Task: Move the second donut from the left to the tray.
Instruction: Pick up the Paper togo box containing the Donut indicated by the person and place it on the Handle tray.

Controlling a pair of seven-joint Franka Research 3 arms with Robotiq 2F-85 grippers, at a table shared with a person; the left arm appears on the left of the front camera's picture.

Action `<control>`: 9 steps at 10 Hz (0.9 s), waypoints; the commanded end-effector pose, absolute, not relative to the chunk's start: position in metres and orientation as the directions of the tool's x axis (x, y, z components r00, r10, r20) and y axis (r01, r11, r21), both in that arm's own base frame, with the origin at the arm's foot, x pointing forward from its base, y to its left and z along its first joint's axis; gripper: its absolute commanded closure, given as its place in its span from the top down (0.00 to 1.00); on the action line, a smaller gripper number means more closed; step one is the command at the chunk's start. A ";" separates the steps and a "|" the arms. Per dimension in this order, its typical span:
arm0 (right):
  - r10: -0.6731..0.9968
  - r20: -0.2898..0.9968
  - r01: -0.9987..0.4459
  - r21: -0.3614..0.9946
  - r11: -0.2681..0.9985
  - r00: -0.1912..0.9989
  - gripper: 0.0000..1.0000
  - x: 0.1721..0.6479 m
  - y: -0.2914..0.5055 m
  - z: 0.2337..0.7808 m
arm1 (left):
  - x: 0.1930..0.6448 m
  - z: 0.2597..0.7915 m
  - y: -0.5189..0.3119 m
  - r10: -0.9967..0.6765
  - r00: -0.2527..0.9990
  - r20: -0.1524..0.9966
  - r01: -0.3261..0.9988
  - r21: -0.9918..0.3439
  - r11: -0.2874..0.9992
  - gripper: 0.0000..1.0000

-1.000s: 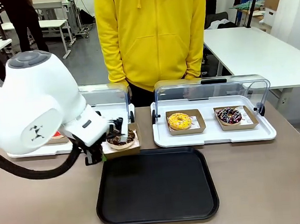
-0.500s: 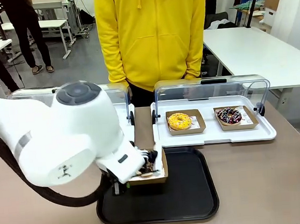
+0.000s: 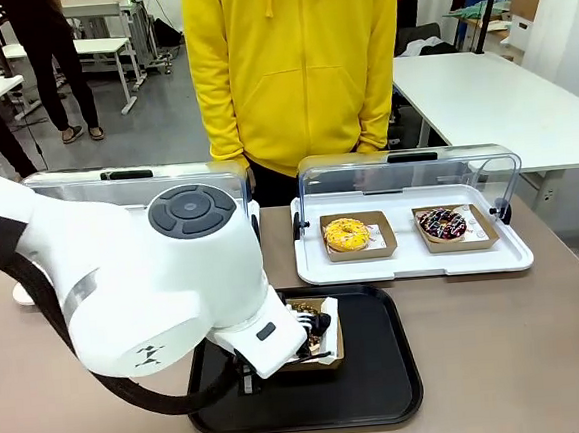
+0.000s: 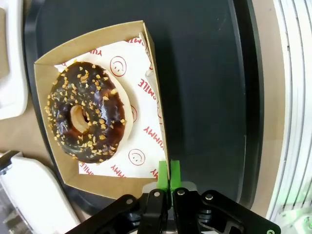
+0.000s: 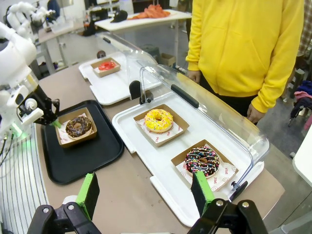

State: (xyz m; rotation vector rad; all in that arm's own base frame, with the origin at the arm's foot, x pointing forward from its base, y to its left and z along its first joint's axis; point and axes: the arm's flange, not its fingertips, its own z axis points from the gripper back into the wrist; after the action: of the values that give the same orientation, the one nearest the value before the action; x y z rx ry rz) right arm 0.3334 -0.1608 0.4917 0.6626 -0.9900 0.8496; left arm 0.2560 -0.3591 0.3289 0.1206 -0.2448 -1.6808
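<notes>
Nearest the robot, the right gripper [image 5: 146,195] hangs over the near edge of the surface [image 3: 521,359], its jaws wide apart with nothing between them and bare tabletop beneath.

The black tray [image 3: 373,390] lies just beyond that edge, its raised rim running parallel to the surface's front. The left gripper [image 4: 168,176] is over the tray's left half, its jaws pressed together on the thin side wall of the brown cardboard holder [image 4: 44,83]. In that holder, on printed paper, sits the chocolate donut [image 4: 85,117] with light sprinkles, so the donut is above the tray's floor, inside its rim. From the right wrist view the holder [image 5: 78,127] occupies the far part of the tray [image 5: 80,156], leaving a broad bare stretch of black floor toward the robot; in the front view the tray's right part is likewise open.

Past the tray's far rim, a white tray [image 3: 413,257] with a raised clear lid [image 3: 407,179] holds a yellow donut [image 3: 346,234] and a dark donut with multicoloured sprinkles [image 3: 442,224], each in its own holder, well apart. A second white tray [image 5: 114,80] to the left carries a red donut [image 5: 106,65]. A strip of bare surface separates the two white trays.

At the far side stands a person in a yellow hoodie [image 3: 298,65].
</notes>
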 end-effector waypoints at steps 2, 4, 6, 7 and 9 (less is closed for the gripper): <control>0.288 0.924 -0.857 0.074 0.511 0.251 1.00 0.338 -0.161 0.493 | 0.264 0.318 -0.374 -0.992 -0.111 0.065 0.971 0.221 -0.094 0.01; 0.288 0.924 -0.857 0.074 0.511 0.251 1.00 0.338 -0.161 0.493 | 0.267 0.313 -0.376 -0.991 -0.118 0.069 0.974 0.201 -0.102 0.01; 0.288 0.924 -0.857 0.074 0.511 0.251 1.00 0.338 -0.161 0.493 | 0.268 0.314 -0.377 -0.990 -0.121 0.075 0.975 0.195 -0.104 0.01; 0.288 0.924 -0.857 0.074 0.511 0.251 1.00 0.338 -0.161 0.493 | 0.268 0.315 -0.376 -0.991 -0.114 0.069 0.976 0.195 -0.098 0.01; 0.288 0.924 -0.857 0.074 0.511 0.251 1.00 0.338 -0.161 0.493 | 0.268 0.319 -0.375 -0.991 -0.114 0.073 0.977 0.190 -0.098 0.60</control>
State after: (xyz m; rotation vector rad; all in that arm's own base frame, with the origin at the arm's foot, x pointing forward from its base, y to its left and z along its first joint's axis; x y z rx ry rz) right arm 0.3335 -0.1608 0.4917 0.6627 -0.9899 0.8497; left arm 0.2680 -0.3743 0.3149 0.0851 -0.2124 -1.6773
